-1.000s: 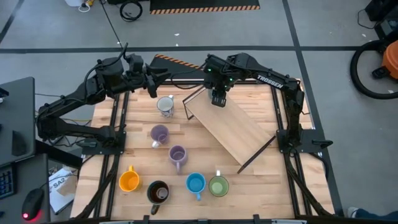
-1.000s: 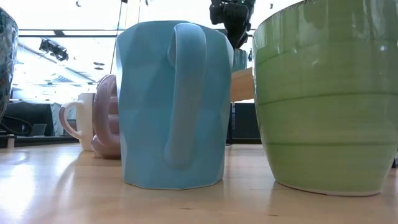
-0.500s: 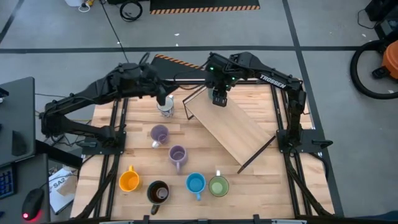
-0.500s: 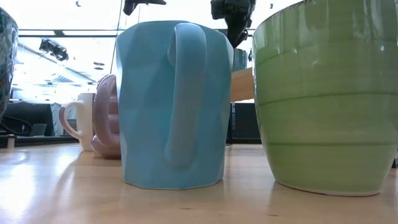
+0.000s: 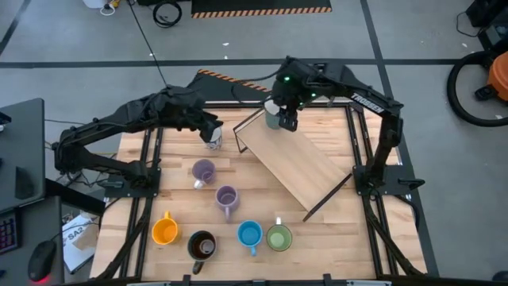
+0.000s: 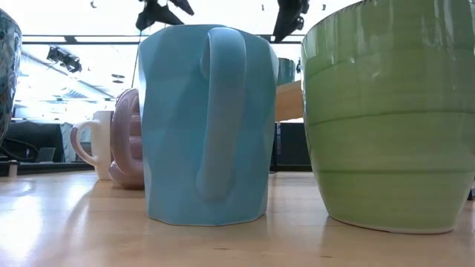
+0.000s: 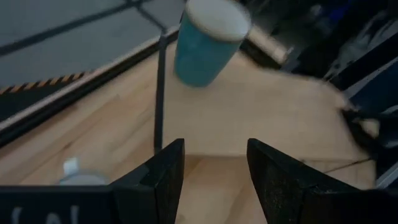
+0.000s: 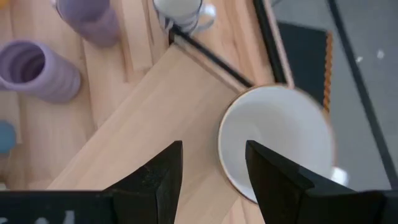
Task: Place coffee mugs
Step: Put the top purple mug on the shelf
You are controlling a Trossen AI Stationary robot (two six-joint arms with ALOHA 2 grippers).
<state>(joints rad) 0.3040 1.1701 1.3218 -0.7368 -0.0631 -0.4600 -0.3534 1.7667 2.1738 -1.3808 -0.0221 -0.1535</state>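
A teal mug [image 5: 272, 119] with a white inside [image 8: 280, 143] stands upright on the far end of a raised wooden board [image 5: 298, 163]. My right gripper [image 5: 287, 119] hangs open just above and beside it, with nothing between its fingers [image 8: 165, 171]. My left gripper [image 5: 213, 131] is open too, tipped downward over a white mug [image 5: 212, 143] left of the board. It looks across at the teal mug [image 7: 205, 43]. Two lavender mugs [image 5: 204, 171] [image 5: 226, 199] stand mid-table. Orange [image 5: 164, 230], dark [image 5: 202, 246], blue [image 5: 250, 234] and green [image 5: 279, 237] mugs stand in a row along the near edge.
The board lies slantwise across the table's right half on a black wire frame [image 5: 329, 193]. Black frame rails [image 5: 149, 167] run along both table sides. In the low view the blue mug [image 6: 204, 122] and the green mug [image 6: 390, 111] fill the foreground.
My right gripper has risen above the teal mug, which stays standing on the board's far end. My left gripper has come down, tipping its fingers downward over the white mug.
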